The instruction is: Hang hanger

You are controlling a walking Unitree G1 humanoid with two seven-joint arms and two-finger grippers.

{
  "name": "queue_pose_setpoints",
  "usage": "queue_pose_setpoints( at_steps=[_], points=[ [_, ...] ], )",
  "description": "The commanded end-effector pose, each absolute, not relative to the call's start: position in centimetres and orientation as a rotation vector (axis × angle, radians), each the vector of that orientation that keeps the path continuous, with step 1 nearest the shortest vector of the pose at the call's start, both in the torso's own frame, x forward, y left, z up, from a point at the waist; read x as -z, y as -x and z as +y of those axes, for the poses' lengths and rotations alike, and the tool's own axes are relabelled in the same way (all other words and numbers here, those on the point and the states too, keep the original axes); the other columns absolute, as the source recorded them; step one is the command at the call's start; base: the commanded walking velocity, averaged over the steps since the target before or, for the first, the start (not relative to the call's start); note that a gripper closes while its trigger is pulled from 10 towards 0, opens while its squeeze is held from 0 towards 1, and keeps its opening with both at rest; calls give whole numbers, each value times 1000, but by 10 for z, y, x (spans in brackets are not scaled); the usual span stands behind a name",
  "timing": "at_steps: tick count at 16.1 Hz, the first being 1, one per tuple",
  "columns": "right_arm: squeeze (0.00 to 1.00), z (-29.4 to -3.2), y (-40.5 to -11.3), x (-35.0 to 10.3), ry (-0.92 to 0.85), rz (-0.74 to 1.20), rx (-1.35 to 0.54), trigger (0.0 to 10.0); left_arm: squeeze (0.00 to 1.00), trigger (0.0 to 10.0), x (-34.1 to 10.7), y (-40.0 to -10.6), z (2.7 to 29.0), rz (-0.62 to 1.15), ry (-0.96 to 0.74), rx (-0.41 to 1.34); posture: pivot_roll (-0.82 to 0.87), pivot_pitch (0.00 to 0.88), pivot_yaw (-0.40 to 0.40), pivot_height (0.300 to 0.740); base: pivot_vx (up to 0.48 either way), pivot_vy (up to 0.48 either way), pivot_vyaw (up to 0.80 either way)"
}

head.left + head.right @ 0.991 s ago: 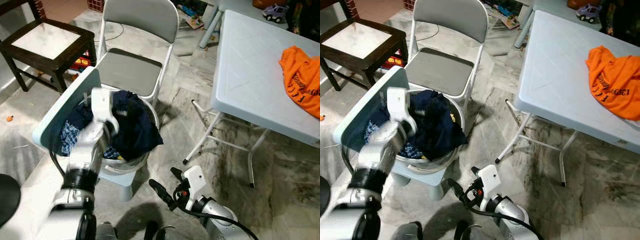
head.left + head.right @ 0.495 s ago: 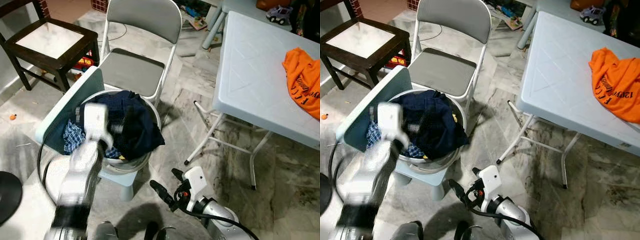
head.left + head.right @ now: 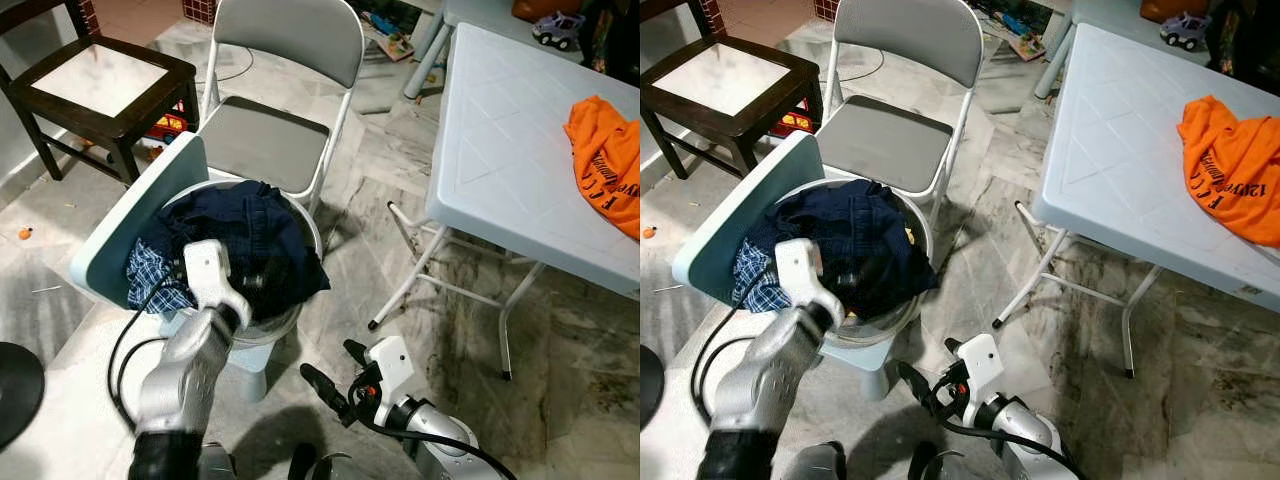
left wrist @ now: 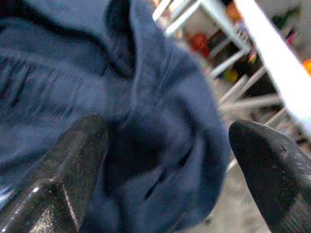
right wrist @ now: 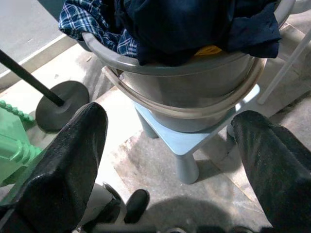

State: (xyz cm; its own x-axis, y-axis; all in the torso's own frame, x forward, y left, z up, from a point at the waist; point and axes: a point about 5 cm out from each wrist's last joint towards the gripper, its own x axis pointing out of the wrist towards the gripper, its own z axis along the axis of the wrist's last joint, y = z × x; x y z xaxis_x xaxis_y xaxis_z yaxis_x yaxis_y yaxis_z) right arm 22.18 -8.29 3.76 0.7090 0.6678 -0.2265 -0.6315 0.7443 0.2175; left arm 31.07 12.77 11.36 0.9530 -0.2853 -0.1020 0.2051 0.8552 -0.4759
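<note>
Left gripper [image 4: 165,160] raised forward (fingers apart); right gripper [image 3: 335,378] low, spread.

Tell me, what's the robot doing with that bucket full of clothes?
The robot is reaching its left end effector into a grey tub of laundry that sits on a small stool. Its open fingers are right at a dark blue garment on top of the pile, not gripping it yet. The right end effector hangs open low by the floor. An orange shirt lies on the white table. No hanger can be made out.
</note>
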Motion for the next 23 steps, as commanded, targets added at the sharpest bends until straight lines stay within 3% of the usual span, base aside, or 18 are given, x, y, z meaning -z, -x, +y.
queue_pose_setpoints(
  at_steps=[1,2,3,4,10,11,12,13,18,20,22,23],
  points=[
    [0,-91,-218,-33,-115,329,-710,10000,1000,10000,-112,-312,125,192,549,246,275,215,-219,740,0,0,0],
    [0,-92,-217,-32,-115,330,-708,10000,1000,10000,-112,-313,125,192,562,244,275,215,-219,740,0,0,0],
    [0,-93,-216,-31,-114,333,-705,10000,353,10000,-112,-315,125,199,596,232,269,215,-217,740,0,0,0],
    [0,-93,-216,-31,-115,334,-704,10000,0,10000,-109,-317,125,214,610,218,269,215,-217,740,0,0,0],
    [0,-90,-216,-31,-114,332,-706,10000,0,10000,-97,-326,125,255,725,154,269,216,-220,740,0,0,0],
    [0,-90,-216,-31,-114,333,-706,10000,0,4549,-95,-330,126,255,745,130,266,216,-221,740,0,0,0],
    [0,-91,-216,-31,-113,333,-705,10000,0,824,-95,-333,127,248,757,114,266,216,-221,740,0,0,0],
    [0,-91,-216,-31,-112,332,-704,10000,0,0,-95,-337,129,238,765,95,258,214,-222,740,0,0,0],
    [0,-94,-215,-31,-109,332,-691,10000,0,78,-96,-353,125,237,768,99,238,208,-217,740,0,0,0],
    [0,-94,-215,-31,-111,332,-686,10000,0,10000,-97,-351,111,256,783,136,237,207,-213,740,0,0,0],
    [0,-94,-215,-31,-113,332,-684,10000,0,10000,-98,-348,107,242,753,163,238,206,-208,740,0,0,0],
    [0,-94,-215,-31,-114,331,-684,10000,1000,10000,-96,-346,110,235,690,147,238,206,-208,740,0,0,0]
  ],
)
